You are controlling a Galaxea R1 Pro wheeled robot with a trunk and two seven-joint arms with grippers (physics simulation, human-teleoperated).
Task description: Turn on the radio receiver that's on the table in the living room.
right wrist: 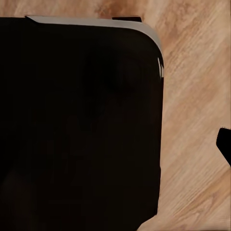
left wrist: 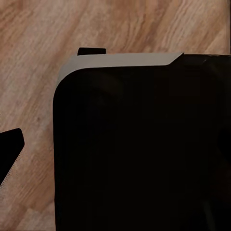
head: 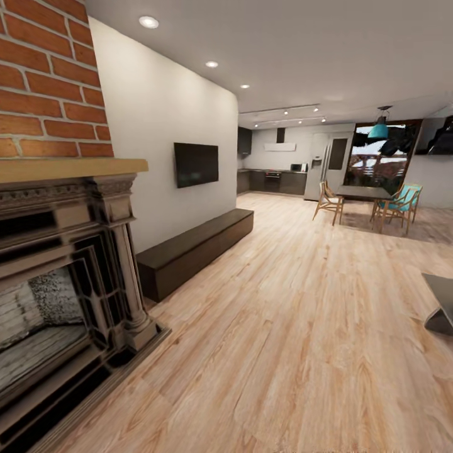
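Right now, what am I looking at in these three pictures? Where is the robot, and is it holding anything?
These are computer-made pictures from a pretend robot on wheels with two arms. The big picture comes from a camera on its head. It looks into a room with a wooden floor. On the left is a brick fireplace, then a long dark bench under a black TV on the wall. Far back is a kitchen, and a dining table with chairs. At the right edge a grey corner peeks in, maybe a low table.

The other two pictures come from cameras on the robot's wrists, pointing down. Each shows a big black rounded shape, probably part of the robot itself, above the floor. I cannot tell whether either end effector is open or holding something. No red radio shows yet.
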